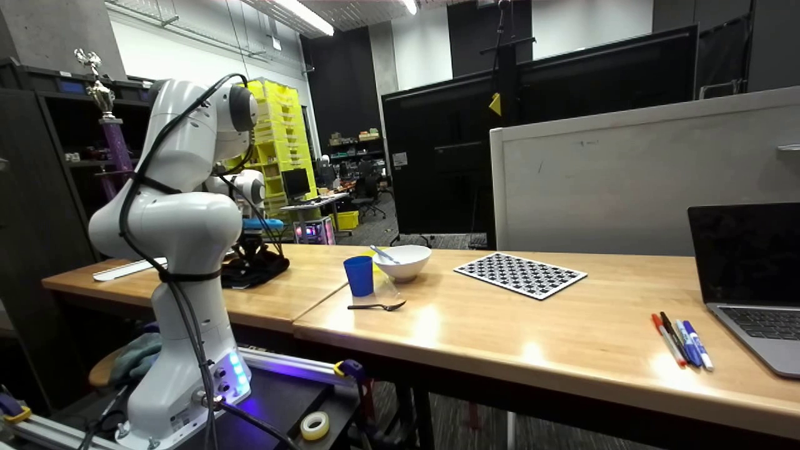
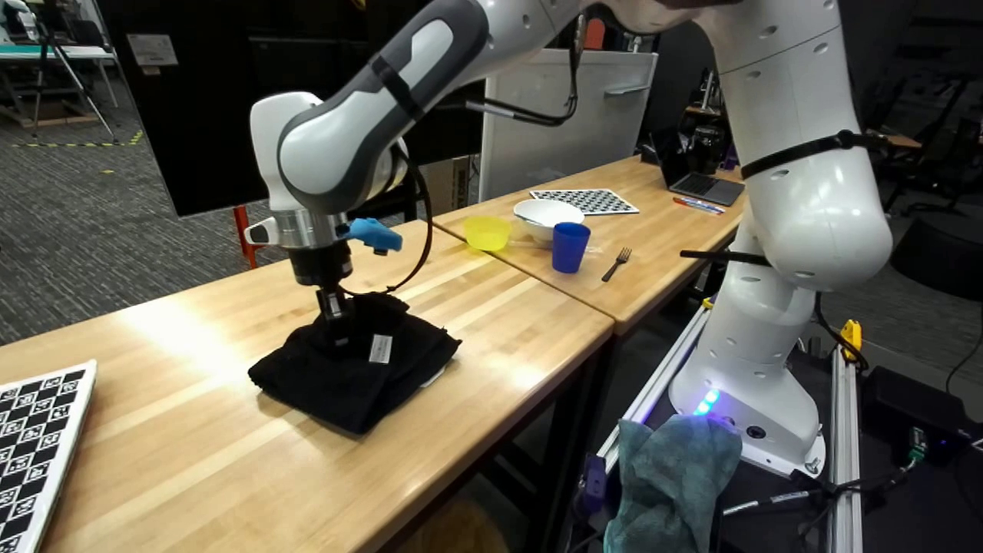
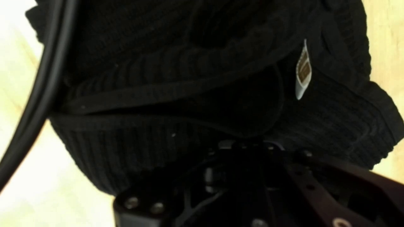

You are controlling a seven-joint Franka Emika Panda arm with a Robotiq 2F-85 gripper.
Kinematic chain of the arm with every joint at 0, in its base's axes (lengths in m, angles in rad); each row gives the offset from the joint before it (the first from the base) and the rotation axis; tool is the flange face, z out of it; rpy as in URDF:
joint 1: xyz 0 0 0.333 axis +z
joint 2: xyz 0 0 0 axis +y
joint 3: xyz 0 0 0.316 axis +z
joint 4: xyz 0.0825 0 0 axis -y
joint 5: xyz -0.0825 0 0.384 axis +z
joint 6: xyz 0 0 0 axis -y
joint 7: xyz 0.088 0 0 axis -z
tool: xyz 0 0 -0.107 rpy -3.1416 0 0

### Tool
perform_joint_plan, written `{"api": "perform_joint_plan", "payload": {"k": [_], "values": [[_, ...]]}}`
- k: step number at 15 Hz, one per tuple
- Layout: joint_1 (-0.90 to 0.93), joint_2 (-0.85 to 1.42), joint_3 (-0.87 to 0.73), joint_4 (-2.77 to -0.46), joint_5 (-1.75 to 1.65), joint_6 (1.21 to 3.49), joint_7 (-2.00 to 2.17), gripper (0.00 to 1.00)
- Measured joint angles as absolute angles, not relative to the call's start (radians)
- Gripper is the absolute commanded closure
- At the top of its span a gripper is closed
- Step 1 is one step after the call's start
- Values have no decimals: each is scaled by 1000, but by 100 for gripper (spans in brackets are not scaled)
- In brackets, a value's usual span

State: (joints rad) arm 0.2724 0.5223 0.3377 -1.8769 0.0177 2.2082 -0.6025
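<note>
A black ribbed cloth (image 2: 361, 392) lies folded in a heap on the wooden table (image 2: 192, 430), and a white tag (image 2: 381, 349) shows on it. The cloth (image 3: 132, 145) fills most of the wrist view, with its tag (image 3: 303, 71) at the right. My gripper (image 2: 338, 338) points down into the cloth. In the wrist view the gripper's fingers (image 3: 249, 145) are close together, at the low point of a loose fold. They look shut on the cloth, though the gap between them is very dark. In an exterior view the cloth (image 1: 259, 272) shows partly behind the arm.
A blue cup (image 1: 359, 275), a white bowl (image 1: 412, 267) with a utensil in it, a yellow bowl (image 2: 487, 234) and a fork (image 1: 378, 307) stand beyond the table seam. A checkered board (image 1: 522, 273), pens (image 1: 681, 340) and a laptop (image 1: 744, 262) lie farther off. Another checkered board (image 2: 38, 445) lies opposite.
</note>
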Motion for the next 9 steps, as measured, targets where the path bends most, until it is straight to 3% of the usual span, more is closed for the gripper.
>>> {"api": "perform_joint_plan", "payload": {"k": [9], "values": [[344, 618, 356, -1731, -14, 2186, -552, 100]]}}
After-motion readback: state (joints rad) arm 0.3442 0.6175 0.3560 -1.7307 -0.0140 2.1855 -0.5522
